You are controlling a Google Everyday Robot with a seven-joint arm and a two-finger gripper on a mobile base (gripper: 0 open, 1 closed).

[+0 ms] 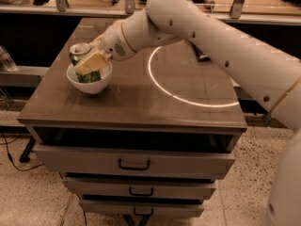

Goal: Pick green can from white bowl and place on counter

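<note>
Grasp step is proceeding. The gripper (90, 61) is pressing against the green can (79, 50), which is standing in the white bowl (92, 86) on the counter (131, 102), left side. Grip state: cannot tell. Next move is calling for a confirmed hold, then a vertical lift.

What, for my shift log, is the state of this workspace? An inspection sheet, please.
Surface: counter is dark and flat, marked with a white arc.
Job's things: green can stands in the white bowl, near the counter's left edge.
Clutter: a dark item at the far side, mostly hidden by the arm.
Grippers: gripper at the can's side, over the bowl.
Cables: black cable on the floor, left.
Surroundings: drawers below the counter; speckled floor.
</note>
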